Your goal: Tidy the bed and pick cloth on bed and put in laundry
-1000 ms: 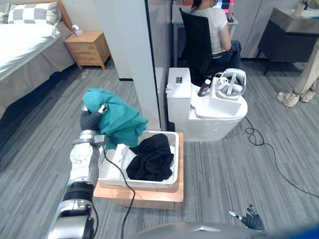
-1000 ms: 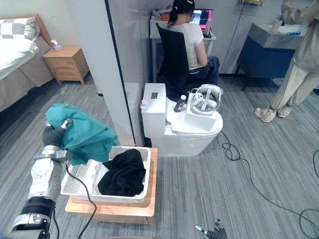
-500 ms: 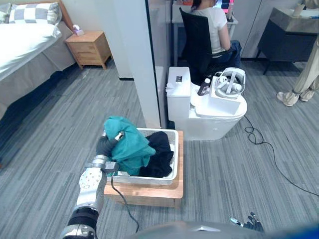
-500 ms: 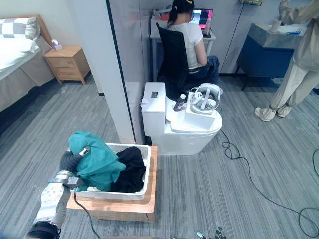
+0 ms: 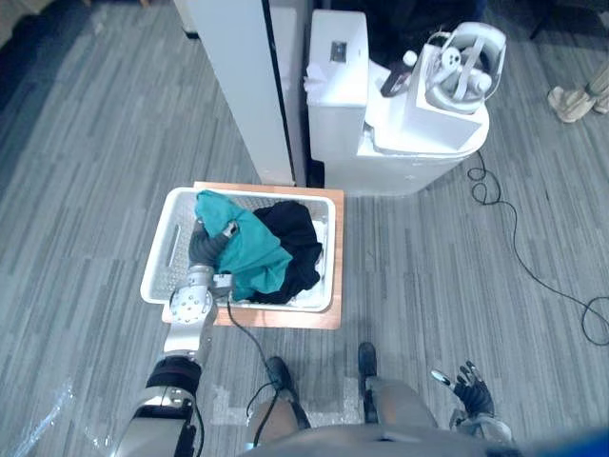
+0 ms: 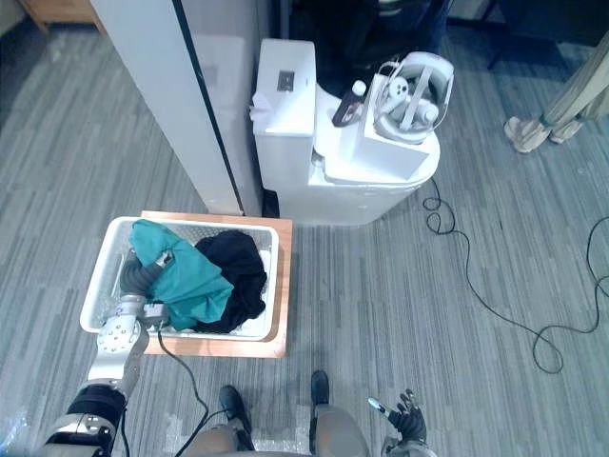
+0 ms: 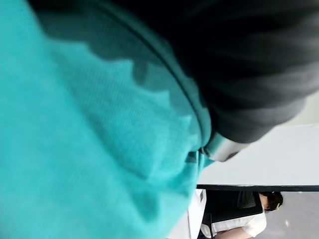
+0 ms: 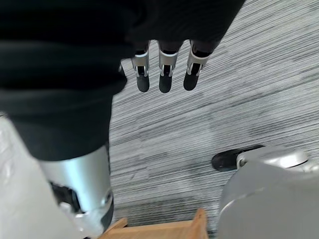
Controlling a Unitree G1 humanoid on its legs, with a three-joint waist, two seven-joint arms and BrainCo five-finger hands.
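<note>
A teal cloth [image 5: 252, 252] lies in the white laundry basket [image 5: 160, 262], partly on top of a black cloth [image 5: 297, 238] that fills the basket's right half. My left hand [image 5: 204, 247] is down inside the basket with its thumb pinched over the teal cloth; the left wrist view has the same teal cloth [image 7: 75, 149] pressed against the hand. Low at my right side hangs my right hand [image 5: 468, 390], and its fingers [image 8: 164, 74] are straight over the grey floor, holding nothing.
The basket rests on a low wooden stand [image 5: 335, 286]. Behind it rise a white partition post [image 5: 243, 86] and a white toilet [image 5: 381, 143] carrying a box with a headset [image 5: 461, 71]. A black cable [image 5: 533, 267] trails across the floor at right. A person's shoes [image 5: 576, 100] show far right.
My left hand has gone down with the teal cloth, from above the basket's edge into the basket. The camera has tipped downward, so the bed and room beyond have left the picture.
</note>
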